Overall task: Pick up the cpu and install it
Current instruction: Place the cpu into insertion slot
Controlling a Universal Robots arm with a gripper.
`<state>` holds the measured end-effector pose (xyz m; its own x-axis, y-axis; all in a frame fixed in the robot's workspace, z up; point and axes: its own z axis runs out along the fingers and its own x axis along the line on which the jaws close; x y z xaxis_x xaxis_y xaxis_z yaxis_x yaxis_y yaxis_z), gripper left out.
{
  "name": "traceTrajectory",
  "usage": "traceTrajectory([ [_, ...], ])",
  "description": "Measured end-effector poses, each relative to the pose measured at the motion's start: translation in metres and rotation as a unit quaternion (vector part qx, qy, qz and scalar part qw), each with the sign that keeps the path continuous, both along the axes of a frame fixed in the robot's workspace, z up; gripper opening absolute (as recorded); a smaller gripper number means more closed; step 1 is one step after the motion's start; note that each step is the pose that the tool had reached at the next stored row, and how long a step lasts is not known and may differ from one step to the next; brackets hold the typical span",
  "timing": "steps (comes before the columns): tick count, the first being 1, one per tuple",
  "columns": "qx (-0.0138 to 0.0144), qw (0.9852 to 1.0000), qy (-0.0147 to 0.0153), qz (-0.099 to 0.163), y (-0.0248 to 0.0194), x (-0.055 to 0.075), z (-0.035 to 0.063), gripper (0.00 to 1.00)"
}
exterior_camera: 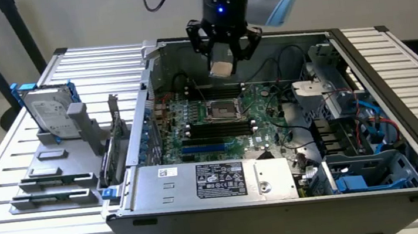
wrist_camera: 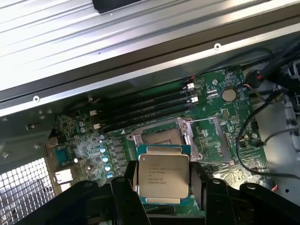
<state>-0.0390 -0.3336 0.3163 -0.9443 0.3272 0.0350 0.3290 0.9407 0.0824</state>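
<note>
cpu (exterior_camera: 222, 68) in jaws, over open case (exterior_camera: 284, 217)

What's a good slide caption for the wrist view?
Gripper holding the cpu above the empty socket in the computer case.

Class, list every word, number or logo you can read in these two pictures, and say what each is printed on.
No text reads clearly.
cpu, several printed lines on its metal top: blurred.
power supply label: too small to read.
hard drive label: too small to read.

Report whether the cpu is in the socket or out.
Out: the gripper holds the cpu above the open case, and the motherboard socket below lies empty.
</note>
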Motion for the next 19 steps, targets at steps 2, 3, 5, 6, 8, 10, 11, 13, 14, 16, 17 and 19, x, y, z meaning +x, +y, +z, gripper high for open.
traceTrajectory([
  [2,0.0,0.9998,0.0,-0.018,0.0,0.0,-0.0009,0.55],
  [3,0.0,0.9996,0.0,-0.027,0.0,0.0,-0.0014,0.55],
  [5,0.0,0.999,0.0,-0.045,0.0,0.0,-0.0024,0.55],
  [6,0.0,0.9985,0.0,-0.054,0.0,0.0,-0.003,0.55],
  [8,0.0,0.9974,0.0,-0.072,0.0,0.0,-0.0044,0.55],
  [10,0.0,0.9959,0.0,-0.091,0.0,0.0,-0.0061,0.55],
  [11,0.0,0.995,0.0,-0.1,0.0,0.0,-0.0073,0.55],
  [13,0.0,0.993,0.0,-0.118,0.0,0.0,-0.0098,0.55],
  [14,0.0001,0.9919,-0.0001,-0.127,0.0,0.0,-0.0111,0.55],
  [16,0.0,0.9895,0.0,-0.145,0.0,0.0,-0.0139,0.55],
  [17,0.0,0.9881,0.0,-0.154,0.0,0.0,-0.0153,0.55],
  [19,0.0,0.9851,0.0,-0.172,0.0,0.0,-0.0182,0.55],
])
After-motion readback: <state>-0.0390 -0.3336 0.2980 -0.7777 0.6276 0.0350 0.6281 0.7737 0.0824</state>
